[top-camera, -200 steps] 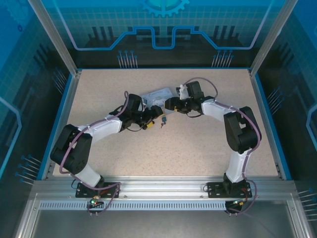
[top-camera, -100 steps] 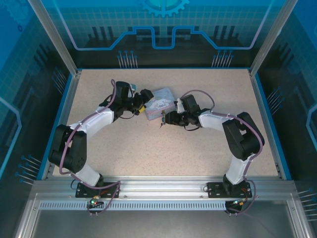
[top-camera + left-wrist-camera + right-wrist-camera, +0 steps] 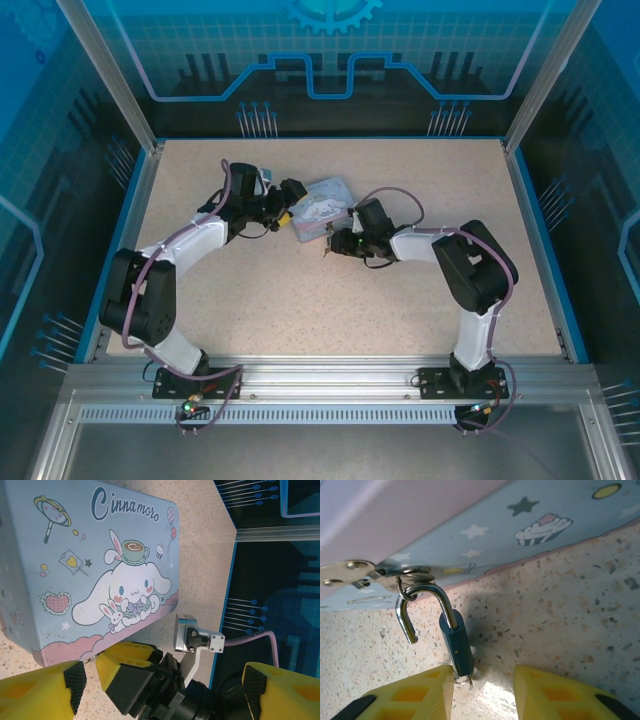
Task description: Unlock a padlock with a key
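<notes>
— Right, top camera first. What do you have?
— I see the tin [image 3: 322, 205] toward the back of the table [image 3: 300, 310]. My left gripper [image 3: 287, 213] is at its left end. My right gripper [image 3: 333, 245] is at its near edge.

— And the left wrist?
— The tin's cartoon lid lies just ahead. My left fingers [image 3: 40, 695] stand wide apart with nothing held. Between them I see the right arm's yellow finger and black body, close to the tin's side.

— Right wrist?
— The padlock [image 3: 456, 640] hangs from the tin's hasp [image 3: 350, 572], its foot down near the table. Its shackle [image 3: 442, 602] is hooked through the hasp ring, and one end is out of the body, so it reads as unlocked. My right fingers [image 3: 555, 692] stand narrow with a gap between them. The padlock's foot is against the left one and clear of the other, so nothing is clamped. There is a small wire ring [image 3: 464, 681] at the foot. I cannot tell whether it belongs to the key.
</notes>
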Robot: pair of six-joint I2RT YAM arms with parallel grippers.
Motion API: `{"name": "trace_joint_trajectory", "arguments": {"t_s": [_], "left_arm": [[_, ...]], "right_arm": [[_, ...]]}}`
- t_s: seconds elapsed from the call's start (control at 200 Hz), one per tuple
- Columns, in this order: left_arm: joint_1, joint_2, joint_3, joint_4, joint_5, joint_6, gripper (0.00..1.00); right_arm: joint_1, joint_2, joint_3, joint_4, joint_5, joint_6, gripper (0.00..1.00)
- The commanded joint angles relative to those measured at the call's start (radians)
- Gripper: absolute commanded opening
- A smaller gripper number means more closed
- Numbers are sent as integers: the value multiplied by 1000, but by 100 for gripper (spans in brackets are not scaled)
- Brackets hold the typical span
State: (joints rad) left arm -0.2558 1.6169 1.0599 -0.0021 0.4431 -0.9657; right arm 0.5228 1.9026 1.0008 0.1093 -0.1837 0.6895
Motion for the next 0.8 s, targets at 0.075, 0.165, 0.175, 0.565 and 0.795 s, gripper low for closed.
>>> {"name": "trace_joint_trajectory", "arguments": {"t_s": [0.075, 0.165, 0.175, 0.565, 0.795], "left_arm": [[10, 27, 38, 15, 38, 1, 83], [10, 33, 39, 20, 39, -2, 83], [10, 33, 39, 20, 40, -2, 83], [12, 44, 41, 25, 42, -7, 83], [13, 50, 45, 27, 36, -8, 83]], "right_arm": [[13, 45, 21, 35, 15, 13, 36], [14, 55, 30, 38, 11, 15, 36], [15, 56, 31, 38, 11, 16, 36], [23, 82, 61, 43, -12, 19, 33], [28, 92, 61, 47, -16, 23, 26]]}}
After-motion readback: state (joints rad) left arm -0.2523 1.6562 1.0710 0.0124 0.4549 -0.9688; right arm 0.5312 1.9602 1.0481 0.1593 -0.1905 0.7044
